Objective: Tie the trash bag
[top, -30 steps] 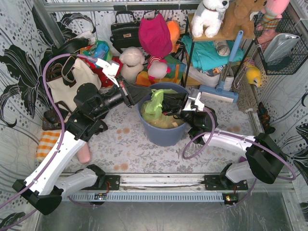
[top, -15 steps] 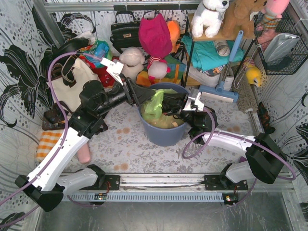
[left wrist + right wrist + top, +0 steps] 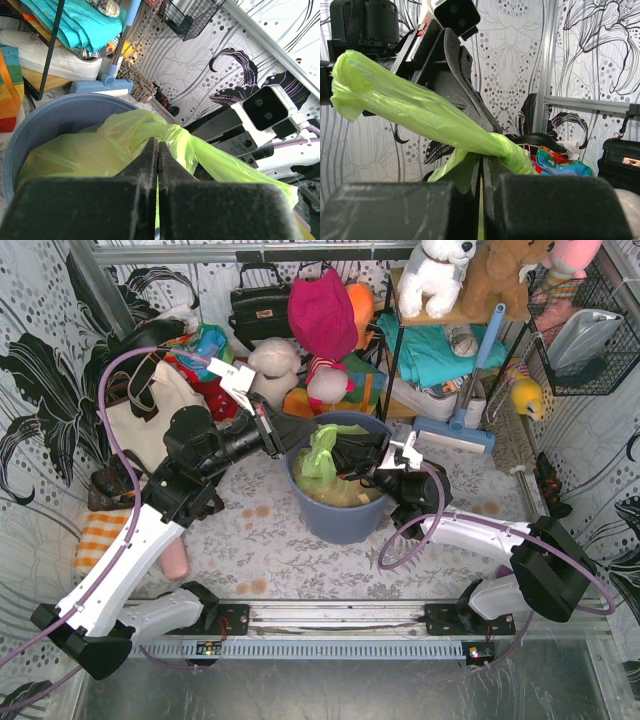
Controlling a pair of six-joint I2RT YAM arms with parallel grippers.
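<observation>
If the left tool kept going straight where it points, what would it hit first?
The twisted neck of the thin lime-green plastic trash bag, right at its tips; the right tool seems just behind, though depth is unclear.

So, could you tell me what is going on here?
Both arms are working on the thin lime-green plastic trash bag sitting in the blue-grey round bin. The left gripper is shut and empty, its tips just at the bag, and the right gripper is shut on a twisted strip of its top, close together above the bin. No finished knot is visible.
</observation>
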